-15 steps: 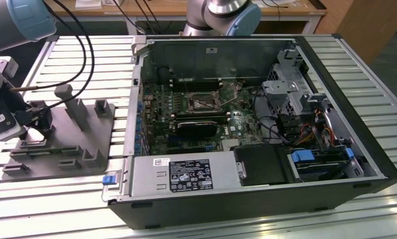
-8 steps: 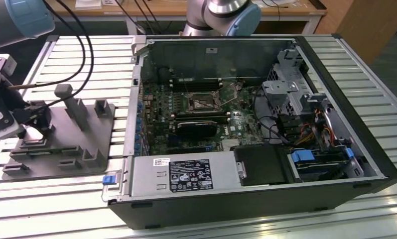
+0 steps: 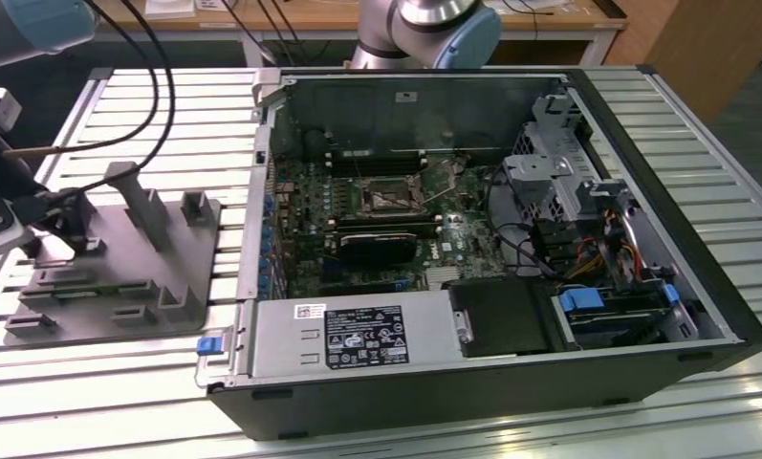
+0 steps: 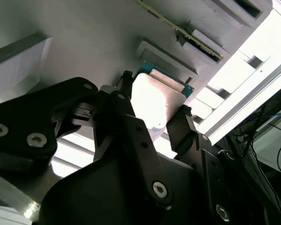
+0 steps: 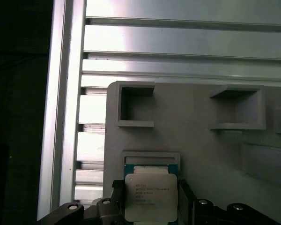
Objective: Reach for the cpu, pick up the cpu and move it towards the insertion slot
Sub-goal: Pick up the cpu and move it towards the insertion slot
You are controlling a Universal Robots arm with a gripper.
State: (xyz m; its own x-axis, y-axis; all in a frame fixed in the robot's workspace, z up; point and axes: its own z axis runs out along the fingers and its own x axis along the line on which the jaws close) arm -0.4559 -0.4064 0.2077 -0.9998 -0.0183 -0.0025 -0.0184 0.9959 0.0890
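Gripper [image 5: 150,185] hangs low over the slatted surface [image 5: 178,40] and grey fixture [image 5: 192,140], jaws wide open astride the cpu [image 5: 151,199] seated in its pocket. Contact seems not yet firm. Closing evenly on both edges should avoid tilting it.

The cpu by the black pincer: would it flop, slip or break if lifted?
Probably stiff: the cpu looks like a flat, metal-topped square. It is likely light, being so thin. Its smooth, shiny top could be slippery, so the pincer flanking its edges seems sensible. Lying flat on the grey fixture, it is unlikely to roll.
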